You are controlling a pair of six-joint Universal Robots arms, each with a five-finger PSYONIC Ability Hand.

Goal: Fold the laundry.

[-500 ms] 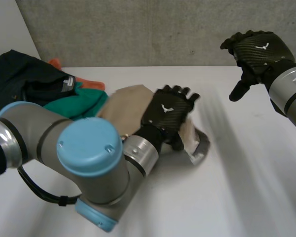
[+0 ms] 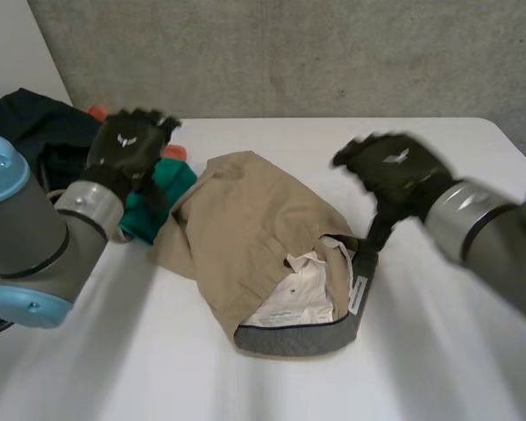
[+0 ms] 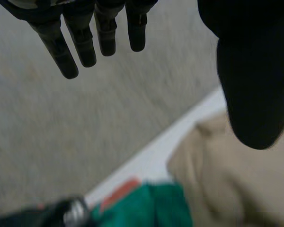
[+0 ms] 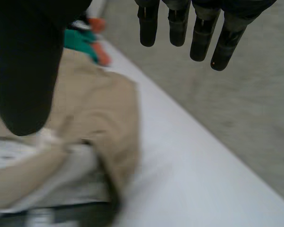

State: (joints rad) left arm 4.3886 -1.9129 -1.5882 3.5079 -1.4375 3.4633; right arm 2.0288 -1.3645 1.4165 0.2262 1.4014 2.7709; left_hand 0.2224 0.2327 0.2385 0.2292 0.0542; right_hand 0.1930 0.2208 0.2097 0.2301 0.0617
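Pants (image 2: 245,219), tan, lie in a crumpled heap near the middle of the white table (image 2: 438,351), a bit to the left. They are not folded. The open top faces the robot. The white inside (image 2: 298,294) shows there, w/ a grey band (image 2: 289,340) round the near edge.

The right hand (image 2: 394,171) is just beside the pants' right edge, up off the table. Its fingers (image 4: 199,33) are straight & spread and the thumb (image 4: 23,71) stands well apart. It holds nothing. In the head view the thumb points down next to the grey band, but I can't tell if it touches the cloth. In the right wrist view the pants lie under the thumb.

The left hand (image 2: 127,145) is up over a green cloth (image 2: 162,189), near the pants' far-left side. Its fingers (image 3: 80,42) are straight too, thumb wide apart, nothing in it.

The green cloth touches the pants' left edge. An orange cloth (image 2: 177,152) peeks out just behind the green one. A dark cloth (image 2: 26,123) sits in a heap at the table's far-left corner, next to both. A grey wall (image 2: 289,53) stands behind the table.
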